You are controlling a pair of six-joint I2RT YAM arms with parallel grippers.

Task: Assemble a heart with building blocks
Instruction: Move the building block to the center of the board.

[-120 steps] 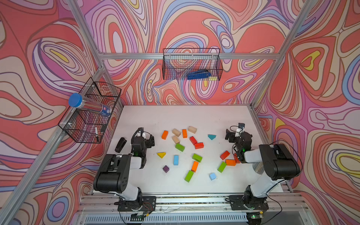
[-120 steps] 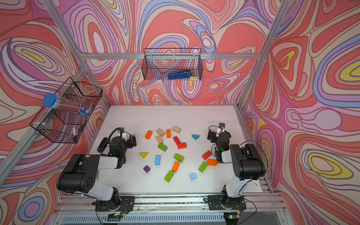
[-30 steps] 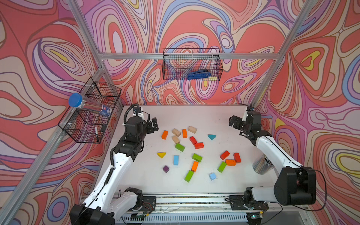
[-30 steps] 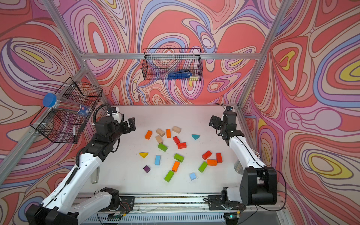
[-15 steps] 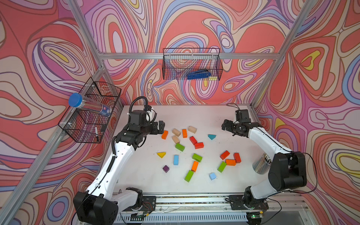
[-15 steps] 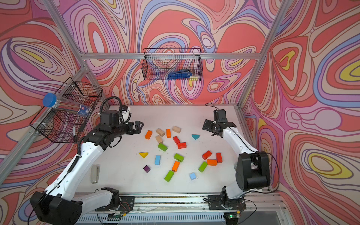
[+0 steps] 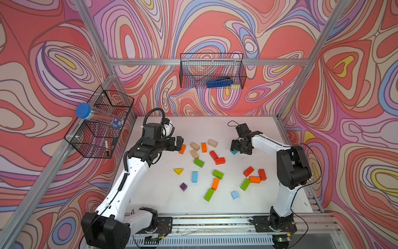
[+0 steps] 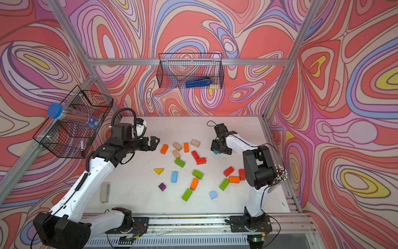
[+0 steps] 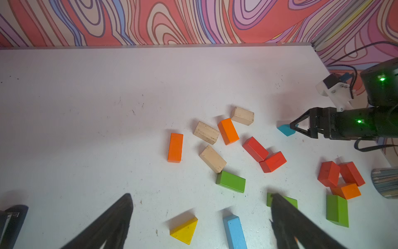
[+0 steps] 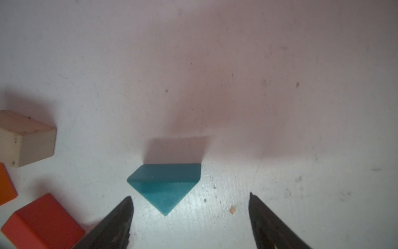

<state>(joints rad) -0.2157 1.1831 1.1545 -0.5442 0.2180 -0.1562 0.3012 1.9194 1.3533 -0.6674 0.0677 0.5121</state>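
The right hand (image 10: 190, 195), fingers apart, sits low over the teal triangle (image 10: 163, 187) without touching it; in both top views the hand hides most of it. The left hand (image 9: 201, 195) gapes wide above the scattered blocks (image 7: 198, 162) on the tabletop (image 7: 204, 129).

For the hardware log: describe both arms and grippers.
Both the left arm and right arm have white link shells and black joint housings. The left gripper and right gripper have black triangular fingers. A ribbed black hose loops over the left wrist; green lights glow on the right.
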